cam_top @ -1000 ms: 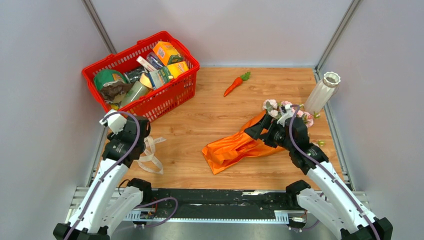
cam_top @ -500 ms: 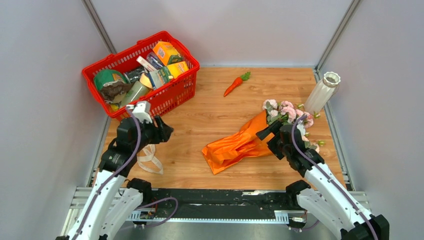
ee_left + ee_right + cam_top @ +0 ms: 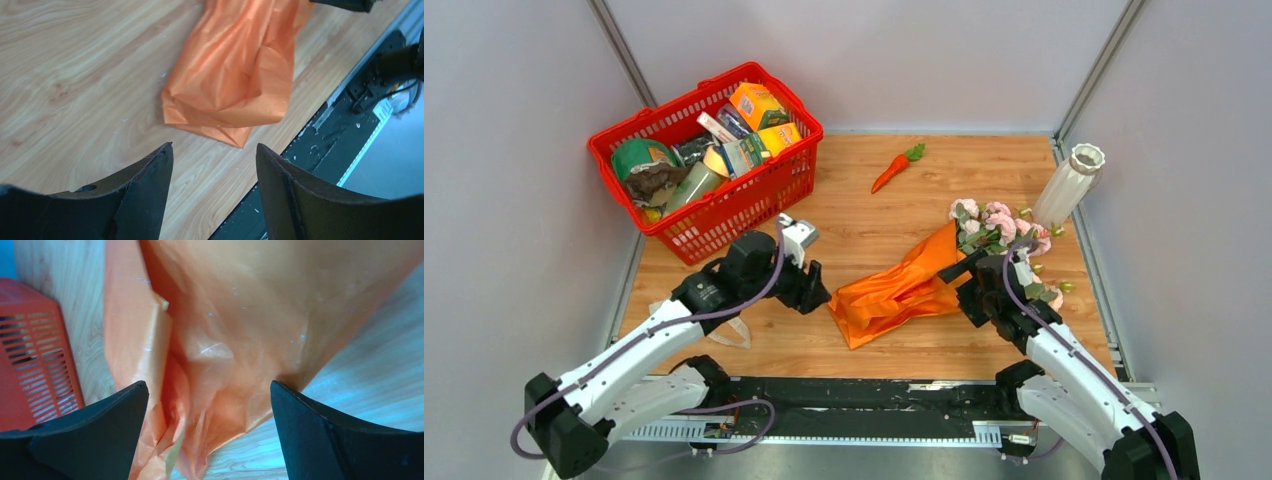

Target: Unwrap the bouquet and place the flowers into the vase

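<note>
The bouquet (image 3: pixel 914 285) lies flat on the table (image 3: pixel 854 200), its blooms nearly touching the foot of the vase (image 3: pixel 1069 185) and its crumpled tail pointing away from it. The wrap is a shiny orange cone, creased and sagging, and no bow is on it. A cream ribbon (image 3: pixel 729 330) lies loose well beyond the tail, far from the vase. The flowers (image 3: pixel 994 225) spill from the wide mouth as pale pink heads with small green leaves.

The left end effector (image 3: pixel 214 150) hangs open and empty just past the paper's tail, on the side away from the vase. The right end effector (image 3: pixel 210 390) is also spread wide with nothing in it, low over the wrap's middle, nearer the vase.

That paper looks thin, light and slick, so I'd expect it to slide and crumple rather than hold its shape. The folded corner at the tail seems the best place to pinch. The blooms look soft and easily crushed, so the thin stems below the heads are the safer hold. The vase is tall and slim with a narrow neck, and a knock would probably tip it.
</note>
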### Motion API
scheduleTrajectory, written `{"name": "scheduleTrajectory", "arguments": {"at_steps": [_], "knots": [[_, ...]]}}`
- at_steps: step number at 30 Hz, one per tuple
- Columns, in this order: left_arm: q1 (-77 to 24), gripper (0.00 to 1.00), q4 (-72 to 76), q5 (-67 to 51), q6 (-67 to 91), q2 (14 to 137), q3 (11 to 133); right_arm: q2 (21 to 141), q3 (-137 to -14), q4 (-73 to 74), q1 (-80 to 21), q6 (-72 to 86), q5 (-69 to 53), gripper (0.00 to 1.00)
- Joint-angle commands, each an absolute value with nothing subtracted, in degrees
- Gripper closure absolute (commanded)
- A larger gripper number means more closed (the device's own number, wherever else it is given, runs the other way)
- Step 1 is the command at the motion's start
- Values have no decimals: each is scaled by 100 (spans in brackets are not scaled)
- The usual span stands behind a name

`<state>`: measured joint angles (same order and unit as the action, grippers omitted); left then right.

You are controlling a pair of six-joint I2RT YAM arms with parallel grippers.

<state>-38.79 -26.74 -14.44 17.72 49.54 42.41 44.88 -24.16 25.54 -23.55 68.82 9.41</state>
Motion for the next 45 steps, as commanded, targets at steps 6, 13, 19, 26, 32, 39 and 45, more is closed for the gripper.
{"name": "scheduleTrajectory", "arguments": {"at_steps": [6,13,19,26,32,39,45], "knots": [[-4939,29,-1733,-1099,1379,5537,4290,4615,-2408,3190,-2347,7717,1152,4],[-5633,28,-1100,-571,1327,6028,4017,4272,-2785,3821,-2347,7813,1520,3],[-5941,28,-967,-396,1151,6424,4122,4263,-2708,4096,-2355,7989,1582,2],[-6143,32,-932,-229,1090,6978,4201,4184,-2250,3402,-2347,7998,1599,14],[-6319,39,-826,-18,1090,7294,4333,4148,-1873,2480,-2347,7814,1714,26],[-6381,47,-826,246,1134,7357,4395,4262,-1793,2030,-2355,7533,1977,39],[-6390,60,-721,518,1186,7260,4377,4482,-1810,1802,-2259,7339,2180,46]]}}
